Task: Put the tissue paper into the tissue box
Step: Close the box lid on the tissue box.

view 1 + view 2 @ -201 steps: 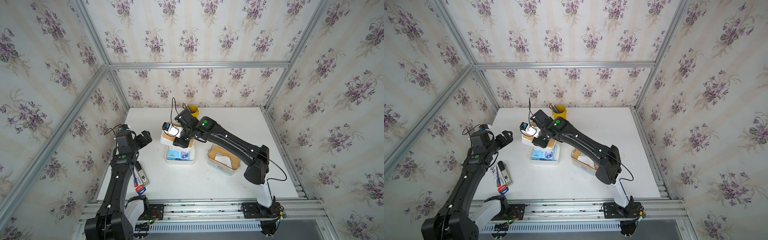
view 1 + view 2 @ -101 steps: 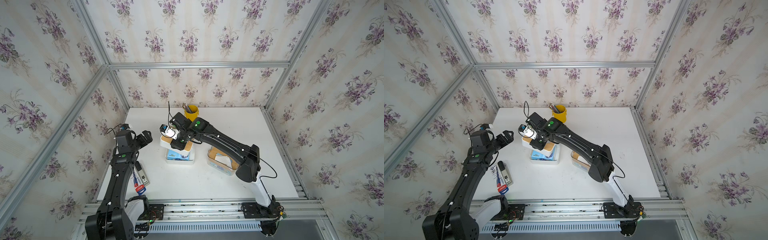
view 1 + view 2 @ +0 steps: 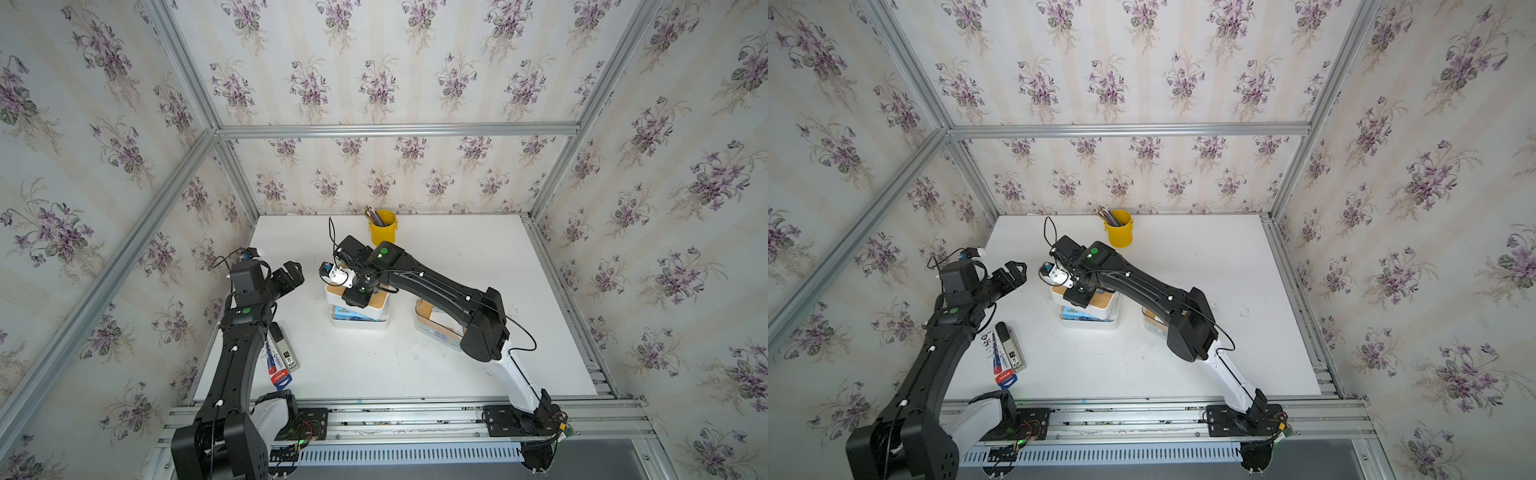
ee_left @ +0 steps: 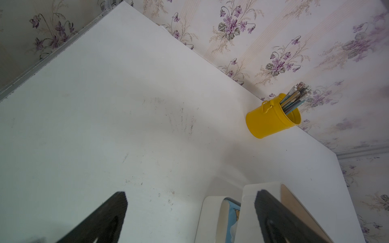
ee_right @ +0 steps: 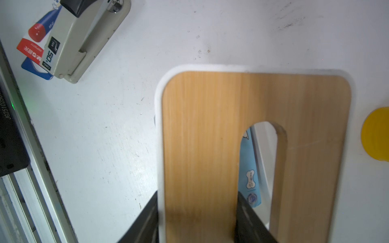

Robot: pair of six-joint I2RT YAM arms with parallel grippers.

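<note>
a: where is the tissue paper pack (image 3: 348,314)?
b: lying flat in the white tissue box (image 3: 360,325), near the middle of the table (image 3: 457,257). its blue wrapper shows along the box's front side in both top views.
a: which way does it run?
b: its long axis goes left to right across the table, in line with the box's long sides. which end is which i cannot tell.
a: and the lid (image 5: 210,126)?
b: wood on top with a white rim, held above the box and set a little toward the back wall. its long axis and its slot (image 5: 281,136) run the same way as the pack. a strip of blue wrapper shows through the slot in the right wrist view. whether the lid touches the box i cannot tell.
a: what holds it?
b: the right gripper (image 5: 197,212). its jaws are partly open and clamped on the lid, one side outside the long edge, the other down through the slot.
a: the left gripper (image 4: 191,197)?
b: jaws spread wide with nothing between them, hovering over bare table left of the box.
a: anything else?
b: a yellow cup (image 3: 382,227) of pencils by the back wall, a stapler (image 3: 285,350) lying partly on a pen packet (image 3: 277,373) beside the left arm, and a second box (image 3: 420,309) under the right arm.
</note>
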